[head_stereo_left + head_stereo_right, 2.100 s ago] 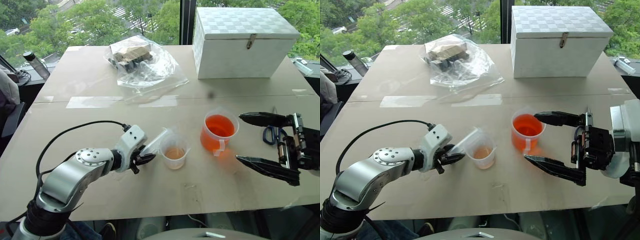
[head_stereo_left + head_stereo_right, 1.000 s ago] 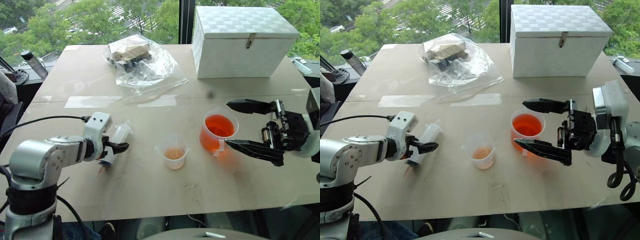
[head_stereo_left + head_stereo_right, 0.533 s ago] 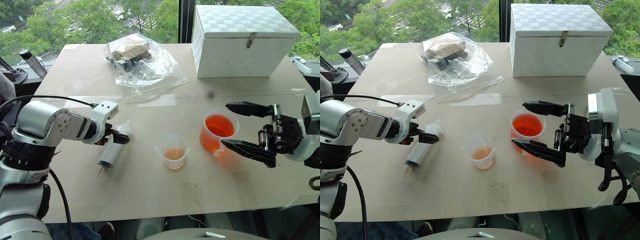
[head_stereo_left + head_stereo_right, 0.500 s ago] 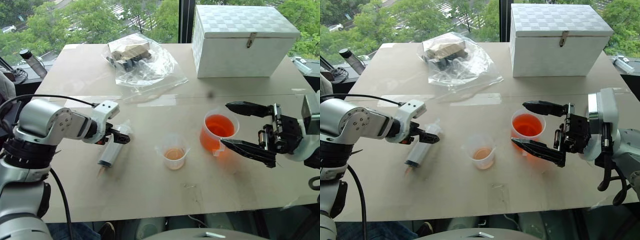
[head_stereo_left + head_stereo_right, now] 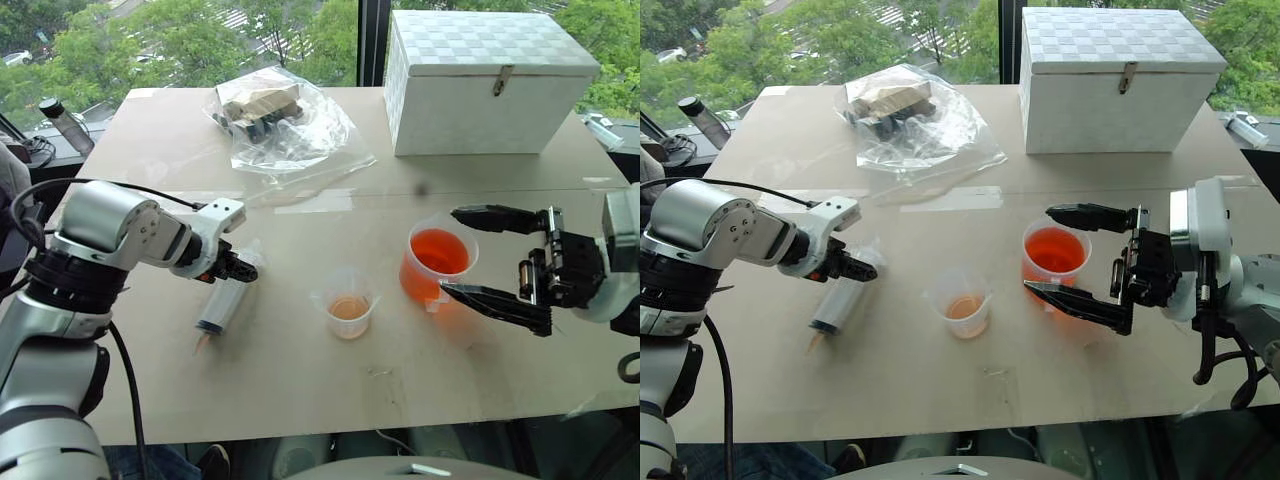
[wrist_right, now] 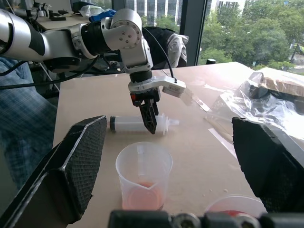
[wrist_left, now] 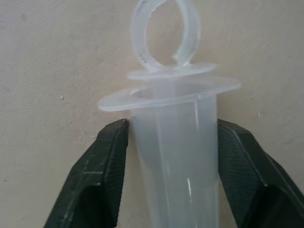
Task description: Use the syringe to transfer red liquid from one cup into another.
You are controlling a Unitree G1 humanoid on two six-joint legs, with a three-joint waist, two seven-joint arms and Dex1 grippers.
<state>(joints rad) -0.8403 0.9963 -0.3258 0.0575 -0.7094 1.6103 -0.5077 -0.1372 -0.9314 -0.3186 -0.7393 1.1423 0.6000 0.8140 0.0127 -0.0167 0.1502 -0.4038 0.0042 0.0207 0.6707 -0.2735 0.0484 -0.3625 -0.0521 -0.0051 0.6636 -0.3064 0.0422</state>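
Clear plastic is what I'm tracking: the big translucent syringe [image 5: 222,305] lies flat on the beige counter [image 5: 300,380] on my left side, its narrow orange-stained tip toward me and its ringed plunger end pointing away toward the window. My left tool [image 5: 237,270] comes down steeply on the barrel just below the flange, and from the wrist camera the black fingers [image 7: 102,171] sit either side of the barrel, so I read it as still closing on the syringe, which hasn't left the counter. To the right of it, well apart, stands the small handleless clear cup [image 5: 348,301] with a shallow pale-orange puddle in its bottom. A little farther right and back is the larger handled beaker [image 5: 437,262], bright with orange-red liquid [image 5: 439,249]. My right tool [image 5: 495,265] hangs level, fingers spread wide and empty, higher than that beaker, without touching it. So the left arm is taking the syringe; I judge it must lift and swing rightward.
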